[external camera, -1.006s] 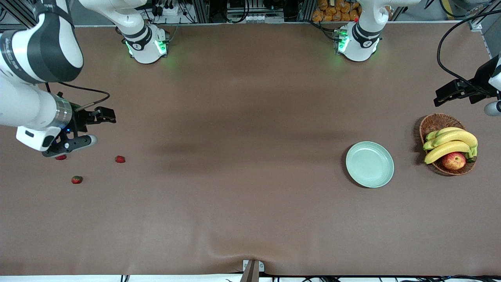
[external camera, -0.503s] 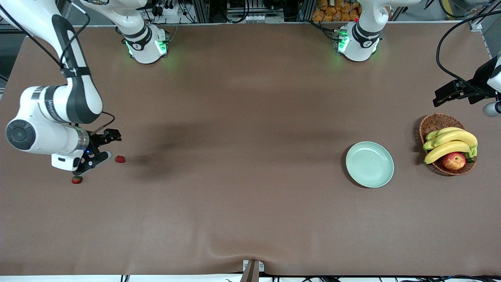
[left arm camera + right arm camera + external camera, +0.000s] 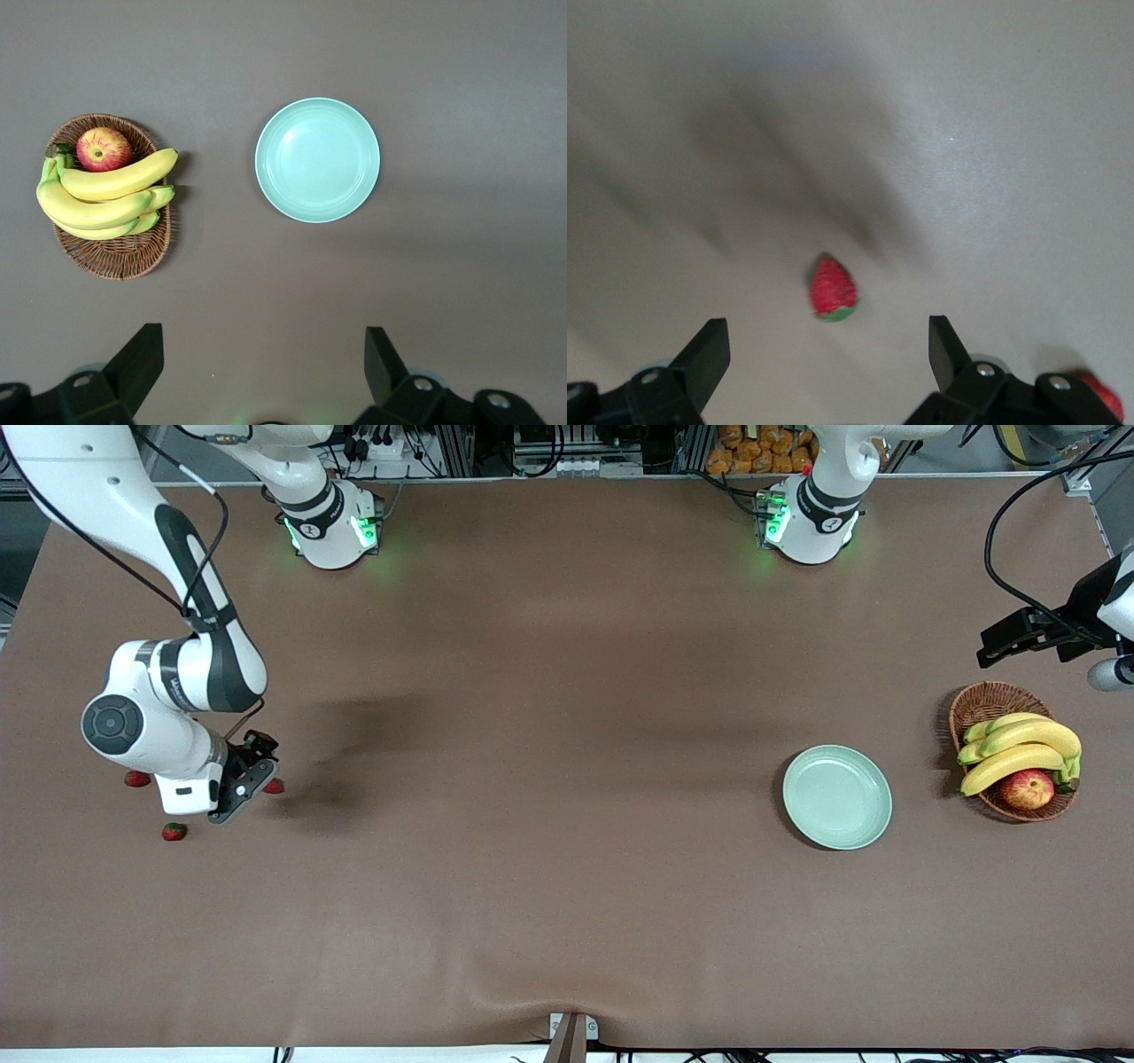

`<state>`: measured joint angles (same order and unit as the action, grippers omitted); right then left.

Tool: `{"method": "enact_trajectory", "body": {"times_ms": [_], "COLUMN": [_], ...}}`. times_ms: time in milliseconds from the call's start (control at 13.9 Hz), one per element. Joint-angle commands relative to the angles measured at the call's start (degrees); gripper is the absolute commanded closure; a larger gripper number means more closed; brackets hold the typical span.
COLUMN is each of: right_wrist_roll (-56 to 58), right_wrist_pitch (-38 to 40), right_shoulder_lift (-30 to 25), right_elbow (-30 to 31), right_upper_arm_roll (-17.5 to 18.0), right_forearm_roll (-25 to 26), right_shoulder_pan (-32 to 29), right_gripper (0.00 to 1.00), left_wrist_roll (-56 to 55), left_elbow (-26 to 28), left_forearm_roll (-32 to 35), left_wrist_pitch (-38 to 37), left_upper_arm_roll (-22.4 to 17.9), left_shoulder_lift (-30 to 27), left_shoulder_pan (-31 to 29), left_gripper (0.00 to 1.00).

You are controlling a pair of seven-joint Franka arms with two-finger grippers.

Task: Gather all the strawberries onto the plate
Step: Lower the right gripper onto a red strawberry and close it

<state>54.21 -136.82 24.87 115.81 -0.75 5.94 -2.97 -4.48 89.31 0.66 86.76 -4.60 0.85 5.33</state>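
Red strawberries point(image 3: 174, 832) lie at the right arm's end of the brown table point(image 3: 549, 886), well apart from the mint plate point(image 3: 837, 797), which we find bare beside the wicker basket point(image 3: 983, 704) of bananas point(image 3: 1019, 748) and an apple point(image 3: 1027, 788). Our right claw point(image 3: 244, 778) hangs released over one berry point(image 3: 833, 289), arm bent downward. Our left claw point(image 3: 266, 376) waits released, high above the plate.
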Motion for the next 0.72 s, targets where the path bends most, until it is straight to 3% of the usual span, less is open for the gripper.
{"method": "enact_trajectory", "body": {"times_ms": [0,647], "right_wrist_roll": [9.93,13.02], "right_wrist_pitch": [-7.92,-9.69], "right_shoulder_lift": [3.52,5.9], "right_elbow": [-0.14,0.03], "right_upper_arm_roll": [0.66,0.75], "right_forearm_roll": [1.35,1.18], "right_shoulder_pan": [-2.39,-2.83], "right_gripper": [0.0,0.0], "left_wrist_roll": [1.14,1.14], "left_elbow": [-0.19,-0.1], "left_forearm_roll": [-0.58,-0.58], "left_wrist_pitch": [0.07,0.07], "left_upper_arm_roll": [-0.06,-0.06], "left_shoulder_lift": [0.11,0.47], "left_shoulder_pan": [0.04,-0.4], "left_gripper": [0.0,0.0]}}
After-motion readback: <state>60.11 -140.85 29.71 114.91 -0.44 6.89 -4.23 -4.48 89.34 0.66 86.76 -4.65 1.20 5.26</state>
